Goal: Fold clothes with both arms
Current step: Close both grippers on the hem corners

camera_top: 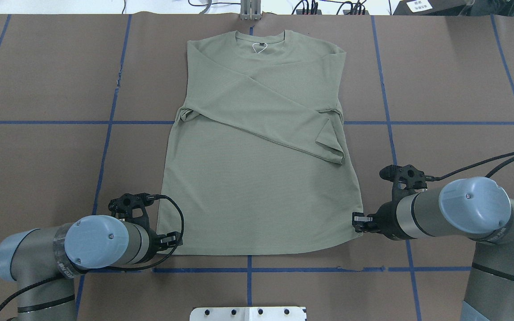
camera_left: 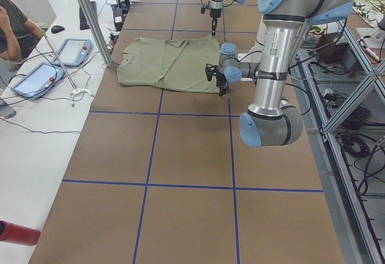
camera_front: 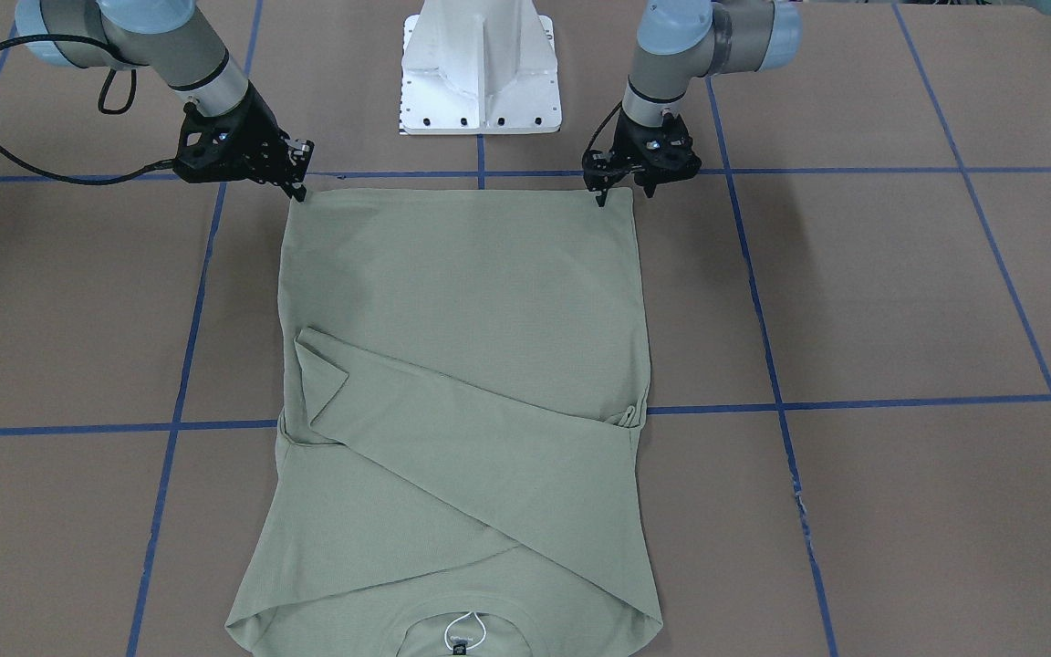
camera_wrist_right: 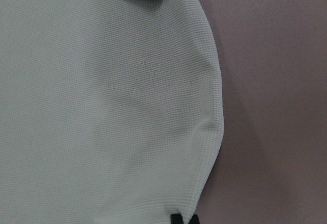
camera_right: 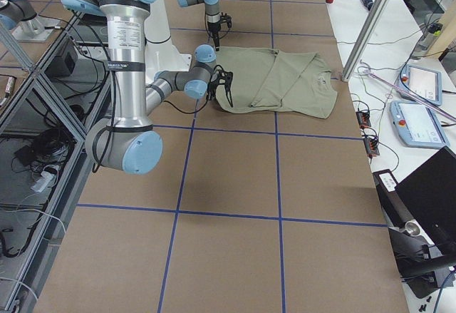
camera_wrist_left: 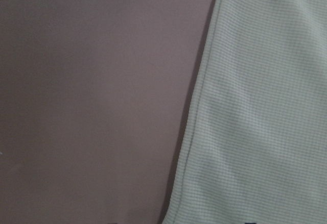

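Overhead exterior view: a pale sage-green long-sleeved knit shirt (camera_top: 257, 191) lies flat in the middle of the brown paper-covered counter (camera_top: 38, 178). Its neck points away from the robot, and both sleeves are folded across the chest. The sleeves cover the chest, so no logo can be made out.

The black left gripper (camera_top: 176, 240) sits at the hem corner on its own side, and the black right gripper (camera_top: 357, 222) is at the opposite hem corner. Each wrist largely hides its own fingers from above.

In the right wrist view, only two dark tips show at the bottom edge. They are pressed close together on the shirt's hem, with the fabric puckered toward them, so these jaws are pinching the shirt. The left wrist view shows only cloth and counter, with a dark speck at the edge. The left jaws stand wide open.

In the front-facing view, the dark neck label (camera_front: 460, 649) is cut off by the frame.
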